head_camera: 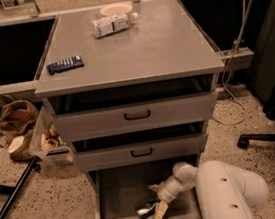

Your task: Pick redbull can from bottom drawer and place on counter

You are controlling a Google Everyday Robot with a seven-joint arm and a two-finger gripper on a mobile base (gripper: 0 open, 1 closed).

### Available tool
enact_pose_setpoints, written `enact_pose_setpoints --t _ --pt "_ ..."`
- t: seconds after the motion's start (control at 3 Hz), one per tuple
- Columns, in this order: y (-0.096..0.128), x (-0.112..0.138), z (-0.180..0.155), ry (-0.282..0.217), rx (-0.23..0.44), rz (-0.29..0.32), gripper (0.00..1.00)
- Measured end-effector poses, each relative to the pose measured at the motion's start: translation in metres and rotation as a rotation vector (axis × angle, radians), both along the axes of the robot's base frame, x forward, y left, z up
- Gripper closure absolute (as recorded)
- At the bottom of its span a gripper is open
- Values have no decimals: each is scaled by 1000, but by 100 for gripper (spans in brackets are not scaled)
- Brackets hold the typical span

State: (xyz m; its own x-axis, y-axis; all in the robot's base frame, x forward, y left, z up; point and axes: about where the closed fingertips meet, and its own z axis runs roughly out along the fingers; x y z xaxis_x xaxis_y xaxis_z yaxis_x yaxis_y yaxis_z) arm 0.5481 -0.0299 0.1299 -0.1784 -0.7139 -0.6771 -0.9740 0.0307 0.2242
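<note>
The redbull can (146, 210) lies on its side on the floor of the open bottom drawer (118, 194), silver and blue. My gripper (157, 199) reaches down into that drawer from the right on the white arm (224, 191). Its two pale fingers are spread apart, one finger (153, 187) further back and one finger (160, 211) at the front, right beside the can's right end. The can is not lifted. The counter (159, 43) is the grey top of the cabinet, above the two partly open drawers.
On the counter lie a white labelled plastic bottle (111, 24), a dark blue remote-like bar (65, 64) and a pale bowl (115, 8) at the back. A clear bin (51, 140) and a brown bag (18, 122) stand left of the cabinet. A chair base (272, 139) is on the right.
</note>
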Motion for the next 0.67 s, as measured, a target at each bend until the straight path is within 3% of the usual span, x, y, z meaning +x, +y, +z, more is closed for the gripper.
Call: enact_pose_setpoints --t 0.33,0.67 --pt "23 -10 11 -54 -30 61 0" --pt "21 -13 5 -44 -26 54 0"
